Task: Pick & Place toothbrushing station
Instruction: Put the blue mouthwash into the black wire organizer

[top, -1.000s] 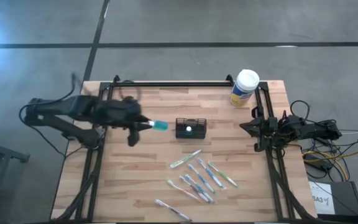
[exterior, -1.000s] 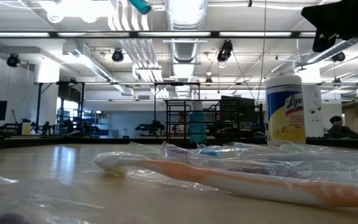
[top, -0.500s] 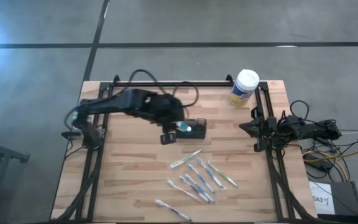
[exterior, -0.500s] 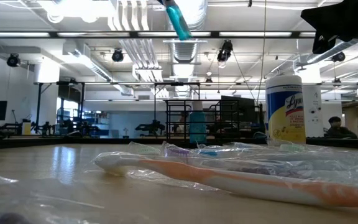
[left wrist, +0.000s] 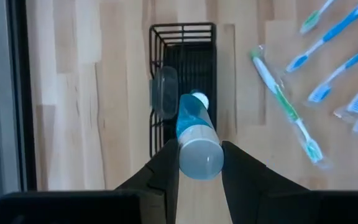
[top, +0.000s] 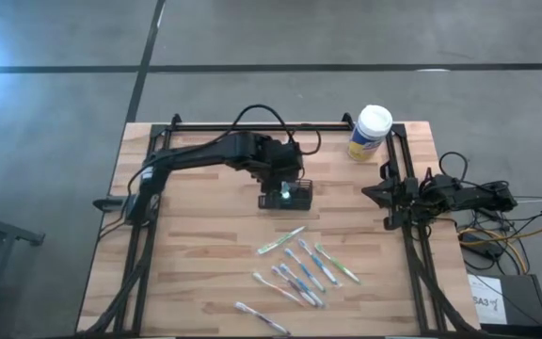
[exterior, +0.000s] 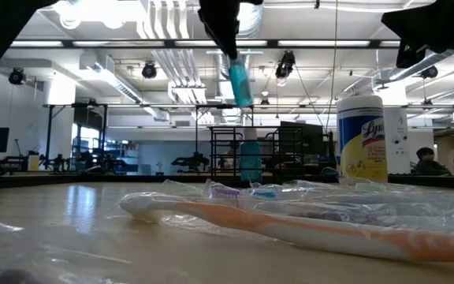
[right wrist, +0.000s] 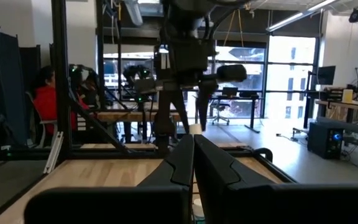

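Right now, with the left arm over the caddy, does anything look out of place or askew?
Nothing looks damaged or spilled. The left gripper holds a blue tube above the caddy, which sits square on the table. The toothbrushes lie scattered at loose angles, some in clear wrappers. The right gripper waits shut at the table's right edge.

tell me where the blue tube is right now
In the left wrist view the blue tube is clamped in the left gripper, hanging directly above the black caddy, at the table's middle.
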### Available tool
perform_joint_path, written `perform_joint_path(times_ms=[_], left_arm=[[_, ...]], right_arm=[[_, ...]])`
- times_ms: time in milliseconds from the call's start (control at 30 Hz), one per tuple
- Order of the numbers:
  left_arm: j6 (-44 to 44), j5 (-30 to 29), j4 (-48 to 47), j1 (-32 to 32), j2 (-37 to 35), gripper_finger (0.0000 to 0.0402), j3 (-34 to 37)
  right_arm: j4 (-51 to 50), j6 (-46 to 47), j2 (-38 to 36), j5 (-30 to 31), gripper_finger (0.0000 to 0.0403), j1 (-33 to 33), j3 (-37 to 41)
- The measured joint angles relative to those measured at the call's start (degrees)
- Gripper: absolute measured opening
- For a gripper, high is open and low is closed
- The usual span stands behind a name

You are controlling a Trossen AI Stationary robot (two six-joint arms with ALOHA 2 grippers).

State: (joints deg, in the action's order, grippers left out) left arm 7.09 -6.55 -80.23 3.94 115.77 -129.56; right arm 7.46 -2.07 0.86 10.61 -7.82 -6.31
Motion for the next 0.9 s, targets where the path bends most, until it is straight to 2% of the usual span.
perform_joint_path(times_ms=[467, 900], left_arm=[[5.30, 1.74, 9.02, 0.28, -0.08, 0.0095, 2.57], [6.68, 2.79, 10.81, 0.30, 0.46, 0.0095, 3.28]], right_arm=[[0.00, -0.92, 0.04, -0.02, 0.0008, -0.03, 0.00], [0.01, -1.16, 0.02, -0.02, 0.0008, -0.03, 0.00]])
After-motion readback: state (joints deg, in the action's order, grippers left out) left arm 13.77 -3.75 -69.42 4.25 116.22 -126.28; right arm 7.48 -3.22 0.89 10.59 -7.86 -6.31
